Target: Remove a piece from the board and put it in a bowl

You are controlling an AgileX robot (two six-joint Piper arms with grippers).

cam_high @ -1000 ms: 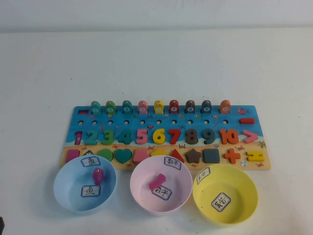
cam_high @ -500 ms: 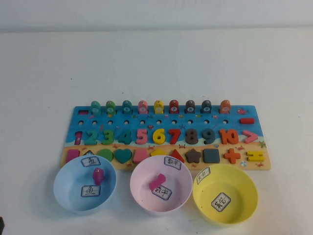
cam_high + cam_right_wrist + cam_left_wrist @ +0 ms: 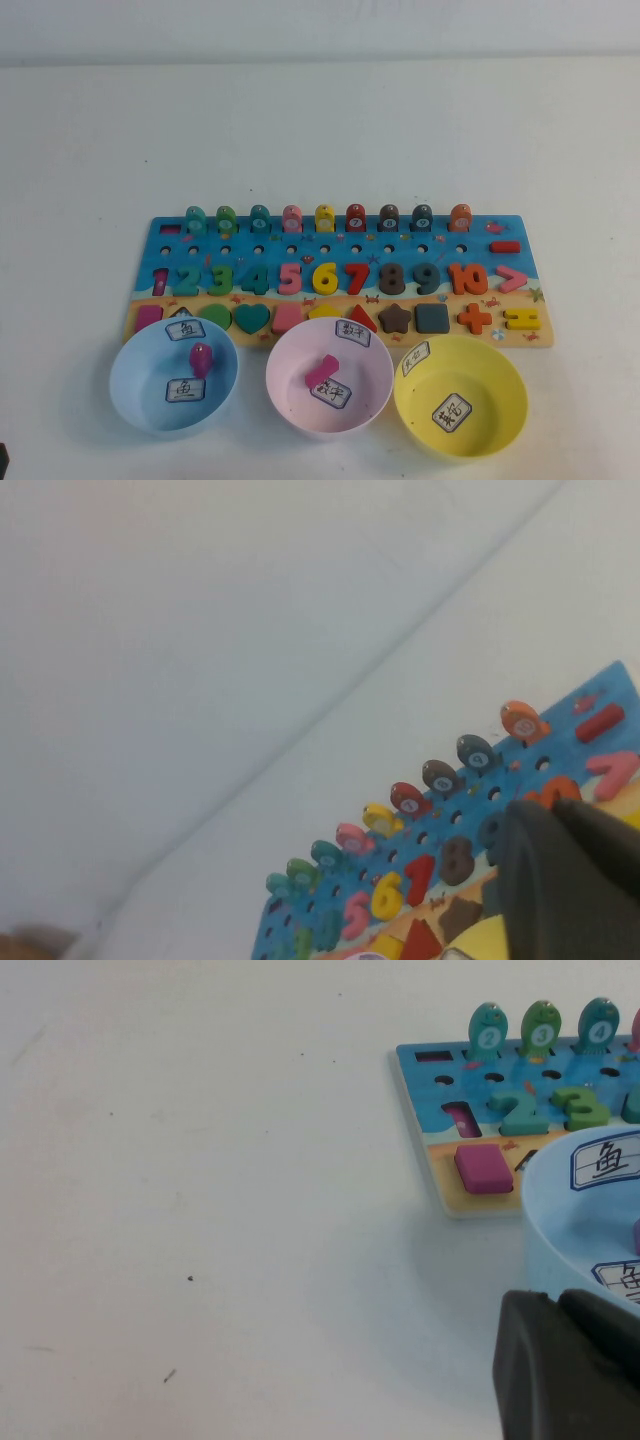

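Note:
The orange fish piece (image 3: 460,217) stands upright at the right end of the row of fish pegs along the board's (image 3: 340,248) far edge. It also shows in the right wrist view (image 3: 523,721). The light blue bowl (image 3: 130,390) sits in front of the board's left end and holds a small magenta-purple piece (image 3: 202,358). Neither arm shows in the high view. My left gripper (image 3: 558,1300) is shut and empty, low beside the blue bowl (image 3: 560,1230). My right gripper (image 3: 548,810) is shut and empty, raised near the board's right end (image 3: 600,690).
A pink bowl (image 3: 290,400) with a pink piece (image 3: 325,368) sits front centre. A yellow bowl (image 3: 480,440) sits front right. Other fish pegs, numbers and shapes fill the board. White table surrounds everything.

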